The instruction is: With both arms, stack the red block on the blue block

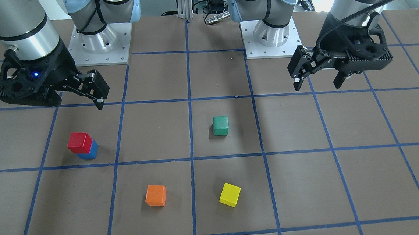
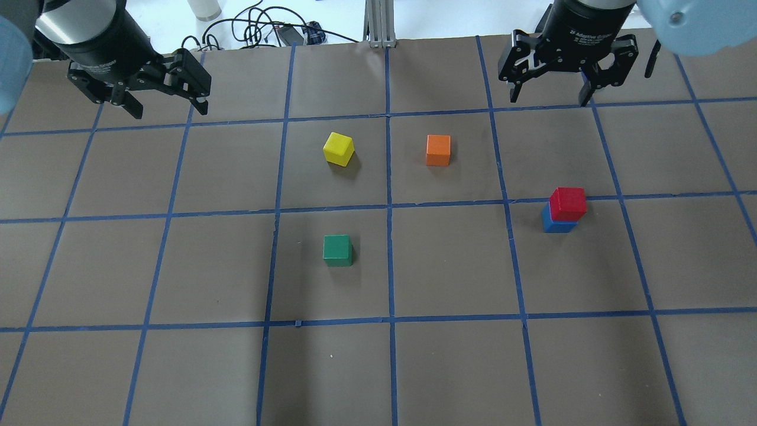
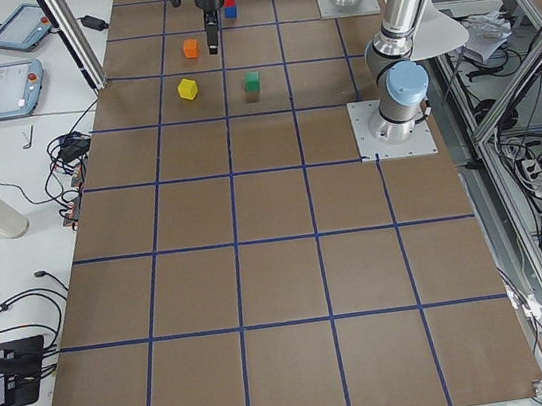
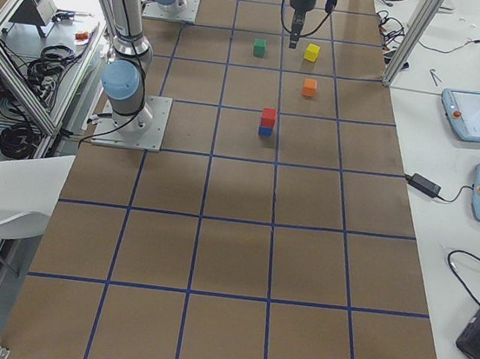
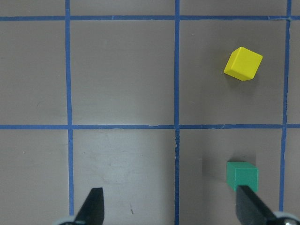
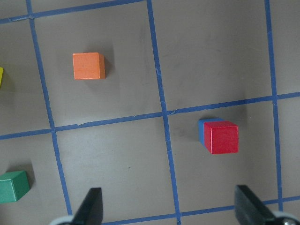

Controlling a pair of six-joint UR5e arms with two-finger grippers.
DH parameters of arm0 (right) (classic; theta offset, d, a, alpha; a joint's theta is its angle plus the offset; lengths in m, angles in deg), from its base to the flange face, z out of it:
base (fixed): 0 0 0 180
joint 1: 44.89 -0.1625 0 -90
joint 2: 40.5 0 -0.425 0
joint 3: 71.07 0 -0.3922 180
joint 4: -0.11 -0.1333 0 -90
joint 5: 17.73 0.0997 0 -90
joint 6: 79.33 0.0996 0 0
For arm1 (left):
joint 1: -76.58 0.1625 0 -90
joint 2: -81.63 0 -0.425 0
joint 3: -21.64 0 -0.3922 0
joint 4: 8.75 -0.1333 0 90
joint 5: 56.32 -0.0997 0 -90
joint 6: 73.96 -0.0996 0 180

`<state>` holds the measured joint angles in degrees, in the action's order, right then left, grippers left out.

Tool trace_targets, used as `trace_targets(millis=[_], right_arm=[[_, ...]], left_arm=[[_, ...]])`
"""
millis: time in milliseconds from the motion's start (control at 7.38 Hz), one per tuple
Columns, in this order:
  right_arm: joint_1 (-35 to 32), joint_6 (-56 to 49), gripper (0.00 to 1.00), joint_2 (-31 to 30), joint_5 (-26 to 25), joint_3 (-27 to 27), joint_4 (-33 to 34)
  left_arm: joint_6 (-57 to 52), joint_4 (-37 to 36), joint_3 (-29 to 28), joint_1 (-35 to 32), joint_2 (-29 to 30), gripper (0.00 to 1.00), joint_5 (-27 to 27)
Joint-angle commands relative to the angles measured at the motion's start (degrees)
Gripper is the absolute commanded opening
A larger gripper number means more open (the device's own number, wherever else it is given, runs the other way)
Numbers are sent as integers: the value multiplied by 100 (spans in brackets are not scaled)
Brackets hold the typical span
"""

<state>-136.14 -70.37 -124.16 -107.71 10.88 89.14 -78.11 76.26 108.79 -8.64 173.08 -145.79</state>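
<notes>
The red block [image 1: 79, 142] sits on top of the blue block [image 1: 88, 152], turned slightly and a little off-centre. The stack also shows in the overhead view, red block [image 2: 568, 203] on blue block [image 2: 553, 225], and in the right wrist view, red block [image 6: 223, 137] over blue block [image 6: 202, 131]. My right gripper [image 1: 77, 101] [image 2: 549, 97] hangs open and empty above the table, well apart from the stack. My left gripper [image 1: 317, 84] [image 2: 170, 109] is open and empty on the other side of the table.
A green cube [image 2: 337, 250], a yellow cube [image 2: 338, 148] and an orange cube [image 2: 438, 149] lie apart near the table's middle. The arm bases [image 1: 277, 35] stand at the robot's edge. Blue tape lines grid the brown table [image 2: 414, 367].
</notes>
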Motion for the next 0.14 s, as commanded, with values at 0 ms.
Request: trace_targets(millis=[0], right_arm=[[3,0,100,-107,42,14,-237]], left_arm=[[2,-2,30,5,22,100,-1]])
